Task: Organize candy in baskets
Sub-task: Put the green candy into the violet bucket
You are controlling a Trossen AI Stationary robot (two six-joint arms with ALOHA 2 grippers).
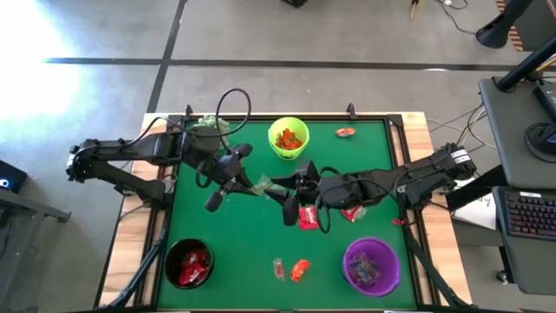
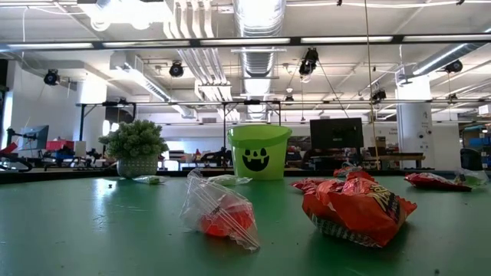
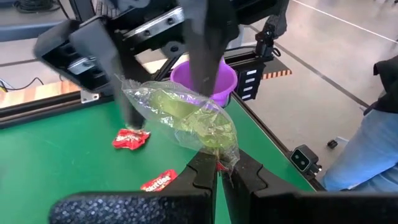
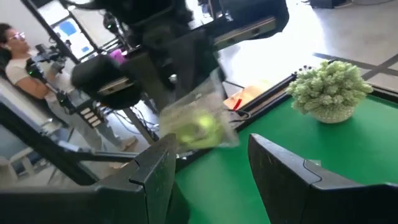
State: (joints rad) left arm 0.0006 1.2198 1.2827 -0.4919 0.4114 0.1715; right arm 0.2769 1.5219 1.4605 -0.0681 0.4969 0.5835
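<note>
Shut left jaws, crinkly clear-greenish candy (image 3: 186, 118)

Both arms reach in over the middle of the desk, meeting almost nose to nose. The left arm stretches from its base at the left edge, elbow bent, wrist angled toward the centre. The left gripper (image 3: 216, 171) has its jaws pinched tight on a pale clear-greenish candy (image 3: 186, 118), holding it clear of the surface. Opposite, the right arm extends raised and nearly straight from the right edge. The right gripper (image 4: 208, 165) faces that same sweet head-on, jaws about half open, the two dark fingers (image 4: 155, 168) standing either side of the wrapper's free end, not yet gripping it.
</note>
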